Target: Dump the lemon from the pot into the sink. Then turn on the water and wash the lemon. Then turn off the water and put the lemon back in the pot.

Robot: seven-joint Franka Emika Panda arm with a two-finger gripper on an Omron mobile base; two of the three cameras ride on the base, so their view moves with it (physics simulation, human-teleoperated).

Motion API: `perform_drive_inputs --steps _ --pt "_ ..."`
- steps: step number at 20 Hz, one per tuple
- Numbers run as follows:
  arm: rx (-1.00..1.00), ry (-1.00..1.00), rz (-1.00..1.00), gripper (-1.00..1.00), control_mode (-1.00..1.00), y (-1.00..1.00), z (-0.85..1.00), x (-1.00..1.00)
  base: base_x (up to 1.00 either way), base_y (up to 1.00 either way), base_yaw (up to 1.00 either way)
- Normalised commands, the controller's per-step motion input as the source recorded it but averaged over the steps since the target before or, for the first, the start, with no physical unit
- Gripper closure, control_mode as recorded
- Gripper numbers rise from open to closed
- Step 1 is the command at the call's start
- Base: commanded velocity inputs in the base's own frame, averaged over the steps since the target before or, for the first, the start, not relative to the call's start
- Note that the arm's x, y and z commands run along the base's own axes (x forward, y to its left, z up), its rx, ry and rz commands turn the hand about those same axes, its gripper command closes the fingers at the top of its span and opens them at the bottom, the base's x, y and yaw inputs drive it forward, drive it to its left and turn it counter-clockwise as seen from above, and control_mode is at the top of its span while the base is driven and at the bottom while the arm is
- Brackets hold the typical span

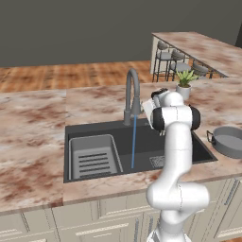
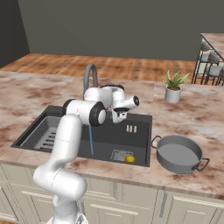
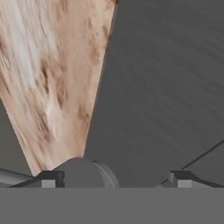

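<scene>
While the water point(image 1: 133, 142) is running as a thin blue stream from the arched faucet point(image 1: 132, 94) into the sink point(image 1: 90, 130), the left base view is showing the arm rising from the lower right and folding forward, its elbow sitting high over the basin's right half and its hand tucked behind, near the faucet's base. The ribbed rack insert point(image 1: 93, 158) is lying at the sink's left end, and the pot point(image 1: 230, 142) is standing on the counter to the right, apart from the basin.

Turning to the right base view, the gripper point(image 2: 119, 117) is hanging just right of the faucet, pointing down over the sink's back edge. The lemon point(image 2: 130, 159) is resting on the basin floor by the drain grate point(image 2: 119, 155), to the right of where the stream is falling, so the water seems to be missing it. That looks like the main risk: the fruit may go unwashed unless it is moved under the stream. The pot is sitting empty on the counter, with a small potted plant point(image 2: 173, 89) behind it.

Looking along the hand, both fingertips point(image 3: 51, 178) are showing spread apart with nothing between them, and a round grey part, probably the faucet's base, is sitting just beyond the left one. A careless swing here could knock the faucet or its lever.
</scene>
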Motion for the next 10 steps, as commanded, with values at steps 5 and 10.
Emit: perform_drive_inputs --steps 5,10 --pt "0.00 -0.02 0.01 -1.00 -1.00 0.32 0.00 0.29 0.00 0.00 0.00" --pt "0.00 -0.04 0.02 -1.00 -1.00 0.48 0.00 0.32 0.00 0.00 0.00"
